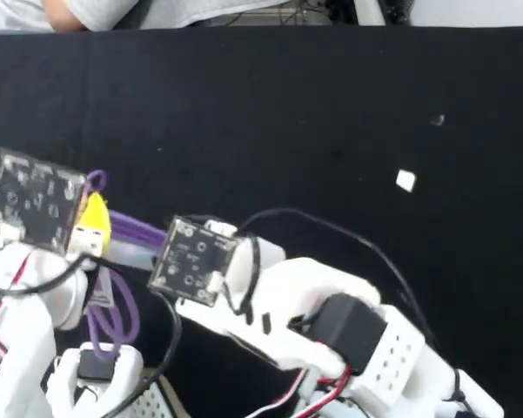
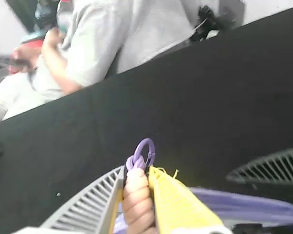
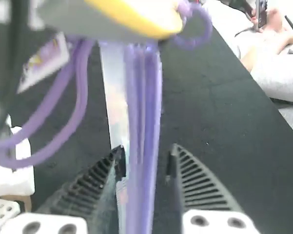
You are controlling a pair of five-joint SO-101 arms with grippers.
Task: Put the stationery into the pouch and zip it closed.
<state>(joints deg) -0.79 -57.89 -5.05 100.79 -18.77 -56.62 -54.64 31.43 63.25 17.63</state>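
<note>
A purple pouch [image 1: 135,229] reaches between both grippers at the near left of the black table [image 1: 313,113]. My left gripper [image 2: 139,170], with its yellow jaw [image 1: 91,222], is shut on the pouch's end beside a purple ring [image 2: 145,152]. From there the pouch [image 2: 244,204] runs to the right gripper's finger [image 2: 270,168]. My right gripper [image 3: 145,156] is opening around the pouch [image 3: 141,97] farther along its narrow edge. A purple strap loop [image 1: 113,318] and a paper tag [image 1: 100,296] dangle below it. A small white block [image 1: 405,180] lies alone at the right.
Both arms' white bodies [image 1: 331,331] and their cables crowd the near side. The table's far edge [image 1: 261,29] runs along the back.
</note>
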